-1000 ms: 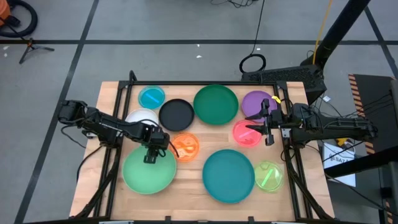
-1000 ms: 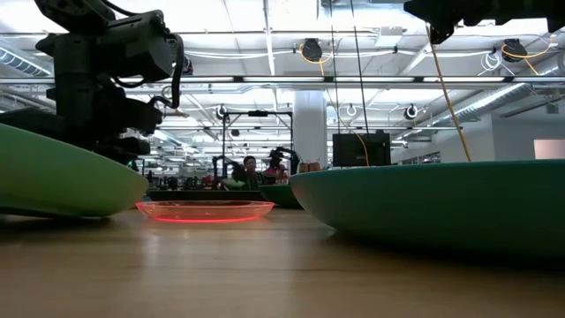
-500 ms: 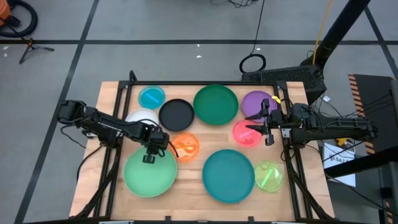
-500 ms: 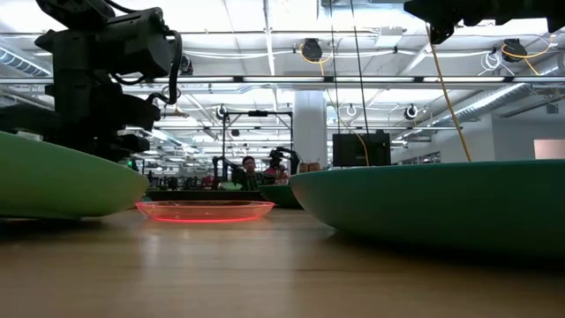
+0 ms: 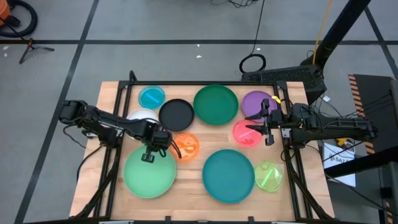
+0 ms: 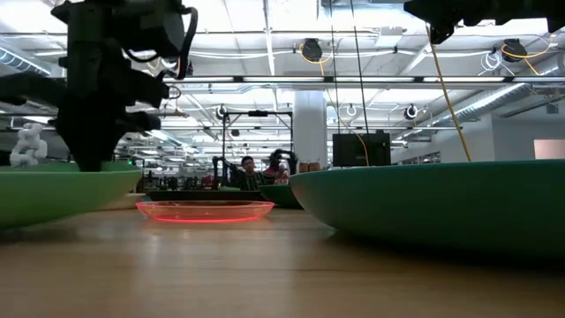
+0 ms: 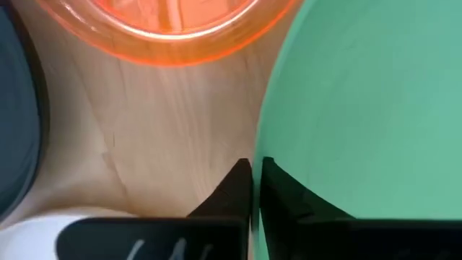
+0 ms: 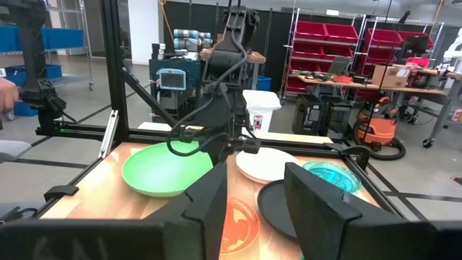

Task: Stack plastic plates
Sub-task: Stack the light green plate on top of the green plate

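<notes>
Your left gripper [image 5: 148, 158] pinches the rim of the light green plate [image 5: 149, 175], jaws nearly shut. Your right gripper [image 5: 254, 124] waits wide open, holding nothing, over the pink plate [image 5: 246, 134].

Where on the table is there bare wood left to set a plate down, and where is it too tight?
Bare wood shows mainly along the near edge of the table, between the light green plate and the teal plate. A smaller patch lies among the orange plate, dark green plate and pink plate. The far row is crowded, plates nearly touching.
</notes>
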Tool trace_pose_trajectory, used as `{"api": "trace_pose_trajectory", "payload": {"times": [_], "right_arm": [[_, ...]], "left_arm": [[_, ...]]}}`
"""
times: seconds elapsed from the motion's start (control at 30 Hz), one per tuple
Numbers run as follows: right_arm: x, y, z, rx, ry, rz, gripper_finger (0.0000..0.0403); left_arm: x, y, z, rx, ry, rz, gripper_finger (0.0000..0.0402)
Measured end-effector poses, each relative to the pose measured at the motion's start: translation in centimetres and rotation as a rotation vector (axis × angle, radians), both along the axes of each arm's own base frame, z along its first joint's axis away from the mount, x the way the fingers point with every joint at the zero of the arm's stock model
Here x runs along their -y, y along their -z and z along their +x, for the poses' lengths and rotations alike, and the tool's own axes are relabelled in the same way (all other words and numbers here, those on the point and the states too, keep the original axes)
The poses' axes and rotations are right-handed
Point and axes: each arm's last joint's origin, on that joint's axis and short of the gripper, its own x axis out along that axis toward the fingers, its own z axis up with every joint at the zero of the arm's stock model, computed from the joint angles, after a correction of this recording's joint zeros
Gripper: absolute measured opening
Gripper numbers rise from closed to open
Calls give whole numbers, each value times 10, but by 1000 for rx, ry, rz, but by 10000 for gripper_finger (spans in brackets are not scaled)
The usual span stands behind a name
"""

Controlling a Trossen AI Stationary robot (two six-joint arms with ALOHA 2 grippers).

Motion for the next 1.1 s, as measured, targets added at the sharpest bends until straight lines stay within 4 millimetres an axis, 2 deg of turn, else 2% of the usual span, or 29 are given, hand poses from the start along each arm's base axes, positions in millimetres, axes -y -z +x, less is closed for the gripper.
{"api": "trace_pose_trajectory", "payload": {"times": [0.37,0.67,0.87,1.0,1.1], "right_arm": [[0,0,0,0,0,0,130],[0,0,0,-3,0,3,130],[0,0,0,-3,0,3,130],[0,0,0,-3,0,3,130],[0,0,0,-3,0,3,130]], "left_arm": [[2,-44,10,-9,-5,19,10],[-9,-103,27,176,-29,17,10],[-30,-147,35,322,-106,8,10],[-57,-168,45,492,-230,12,10],[-81,-175,47,575,-352,17,10]]}}
